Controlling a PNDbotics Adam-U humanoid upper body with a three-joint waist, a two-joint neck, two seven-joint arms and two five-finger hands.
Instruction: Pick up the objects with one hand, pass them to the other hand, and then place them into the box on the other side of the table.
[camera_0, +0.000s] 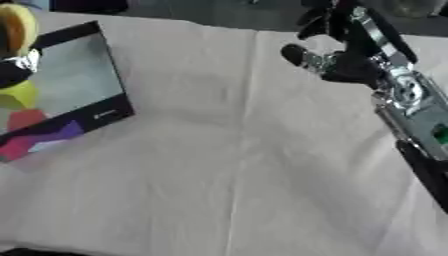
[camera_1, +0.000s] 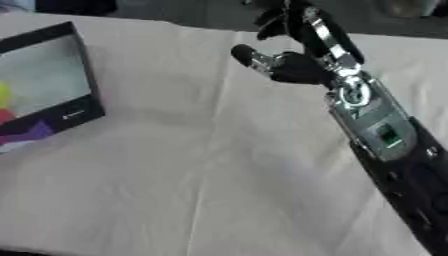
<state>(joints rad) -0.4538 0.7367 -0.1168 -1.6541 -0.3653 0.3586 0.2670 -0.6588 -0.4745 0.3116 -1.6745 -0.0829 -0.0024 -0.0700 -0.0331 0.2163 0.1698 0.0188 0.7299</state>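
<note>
- Broadly, the table (camera_0: 227, 190) is covered by a pale creased cloth, which leaves a wide bare stretch between the two sides, presumably so that things can be carried across it.
- At the view's left, the box (camera_0: 66, 80) is seen lying askew with a dark rim and a pale inside; it is judged to be the goal for dropped things, and coloured pieces, red and purple among them, are seen at its near corner.
- From the right, the right arm is stretched up toward the far edge of the table, its silver forearm raised above the cloth.
- The right hand (camera_1: 289, 62) is held near the far edge with its fingers curled; the cloth can be seen between its thumb and fingers, so nothing is held.
- At the upper left corner a yellow object (camera_0: 17, 27) is seen above the box, with something dark and silver just below it; whether that is the left hand cannot be told.
</note>
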